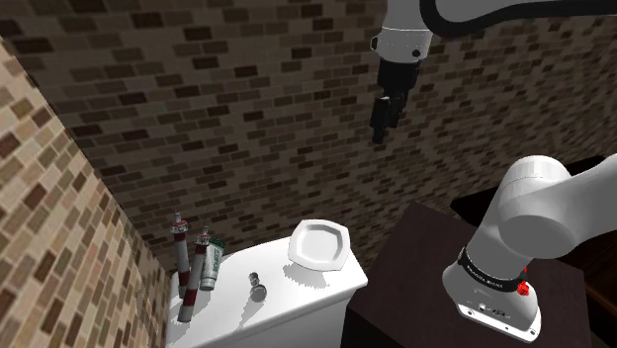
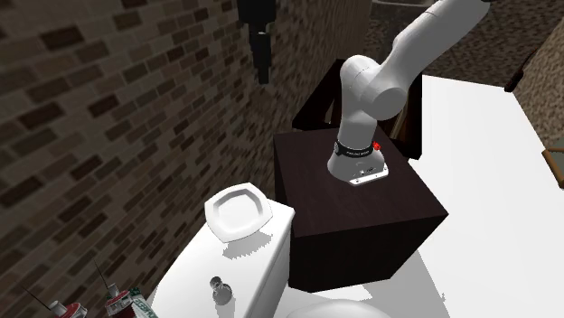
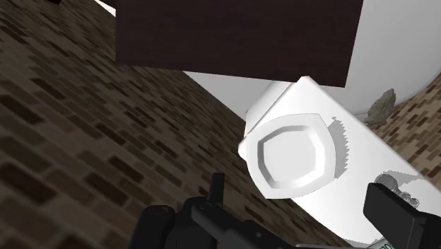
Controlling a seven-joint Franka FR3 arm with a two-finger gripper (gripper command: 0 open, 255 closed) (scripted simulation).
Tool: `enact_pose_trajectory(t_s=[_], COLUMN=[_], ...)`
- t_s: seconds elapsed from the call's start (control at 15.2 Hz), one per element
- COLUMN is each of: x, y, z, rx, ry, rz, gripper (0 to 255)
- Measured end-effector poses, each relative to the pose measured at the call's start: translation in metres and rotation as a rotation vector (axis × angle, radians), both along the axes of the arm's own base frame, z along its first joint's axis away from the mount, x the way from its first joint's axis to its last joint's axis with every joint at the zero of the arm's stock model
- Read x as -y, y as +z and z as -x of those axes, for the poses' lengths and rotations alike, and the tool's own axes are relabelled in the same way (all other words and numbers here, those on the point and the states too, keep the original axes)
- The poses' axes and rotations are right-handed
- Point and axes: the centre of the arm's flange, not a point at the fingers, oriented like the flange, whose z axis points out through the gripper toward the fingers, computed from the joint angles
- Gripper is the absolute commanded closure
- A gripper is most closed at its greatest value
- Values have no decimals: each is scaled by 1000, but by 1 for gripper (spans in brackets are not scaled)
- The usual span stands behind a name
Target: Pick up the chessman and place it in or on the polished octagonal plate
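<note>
White arm holds the black tool high above the plate.

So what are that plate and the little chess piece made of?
The plate looks smooth plain white, perhaps ceramic or plastic: even shading, no pattern. The chessman is grey with a pale sheen, possibly metal, but too small to be sure.

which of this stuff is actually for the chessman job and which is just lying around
For the job:
- chessman, small and grey, on the white top
- white octagonal plate, on the same top, apart from the chessman

Just lying about:
- red-and-white striped tubes
- green-and-white tube, beside them, at the end of the top away from the plate
</note>
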Motion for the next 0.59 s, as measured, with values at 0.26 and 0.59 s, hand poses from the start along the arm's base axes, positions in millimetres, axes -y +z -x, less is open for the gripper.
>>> enact_pose_trajectory(t_s=[0.26, 0.59], x=[-21, -73], y=[-15, -55], z=[-5, -18], rx=[-1, -5], ry=[-24, -82], rz=[3, 9], gripper=[0, 0])
